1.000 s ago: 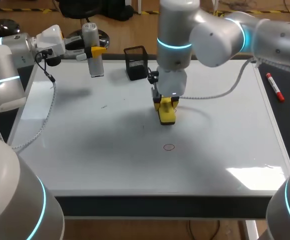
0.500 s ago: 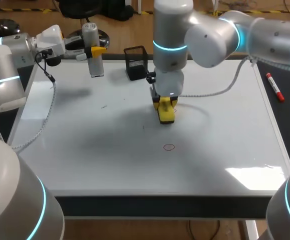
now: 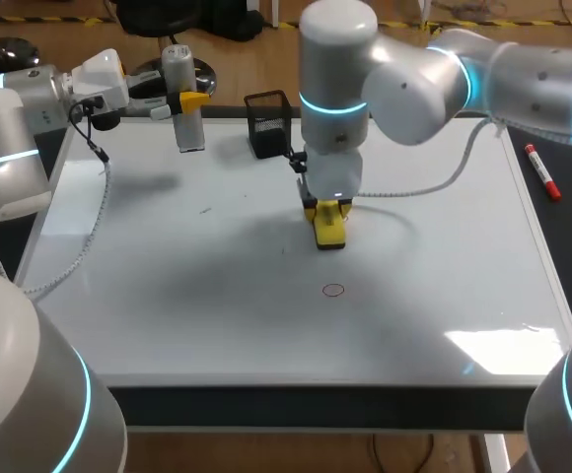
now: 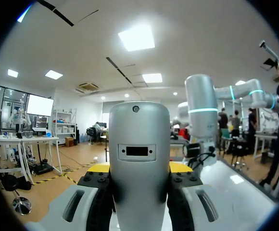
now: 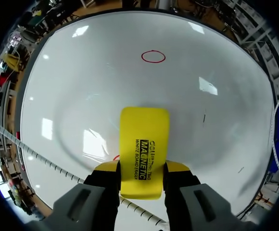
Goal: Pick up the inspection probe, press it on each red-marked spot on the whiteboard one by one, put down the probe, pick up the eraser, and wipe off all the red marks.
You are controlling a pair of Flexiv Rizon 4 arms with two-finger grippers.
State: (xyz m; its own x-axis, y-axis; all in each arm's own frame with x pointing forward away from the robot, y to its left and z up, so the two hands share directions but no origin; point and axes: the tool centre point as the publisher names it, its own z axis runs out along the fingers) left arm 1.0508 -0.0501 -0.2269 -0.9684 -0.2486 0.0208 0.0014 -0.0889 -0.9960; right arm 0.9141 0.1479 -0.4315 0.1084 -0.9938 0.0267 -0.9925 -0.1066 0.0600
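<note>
On the whiteboard (image 3: pixel 444 266), a little toward 12 o'clock from its middle, the right arm came in from the right side and hung straight down over the surface. The right gripper (image 3: pixel 326 205) had its yellow-tipped fingers closed narrowly on the sides of the yellow eraser (image 5: pixel 144 149). The eraser stuck out ahead of the fingertips with its free end down at the board. From the right wrist view a sliver of red mark (image 5: pixel 115 157) showed at the edge of the eraser, close beside one finger. I could not tell whether the pad was pressing on it.

At 6 o'clock from the eraser, well apart from it, a small red ring (image 3: pixel 333 290) was drawn on the bare white surface. A short dark stroke (image 3: pixel 205 209) sat off at 9 o'clock from the eraser.

The left gripper (image 3: pixel 189 101) was at the board's 10 o'clock corner. It gripped the inspection probe (image 3: pixel 180 74), a grey cylinder standing upright, with a yellow fingertip on either side of it in the left wrist view. The probe's lower end was over the far edge of the board.

A black mesh holder (image 3: pixel 267 123) stood at the 12 o'clock edge, at 11 o'clock from the eraser. A red marker (image 3: pixel 541 171) lay off the board on the dark strip at 2 o'clock. A pale cable (image 3: pixel 89 227) from the left arm trailed along the 9 o'clock side.
</note>
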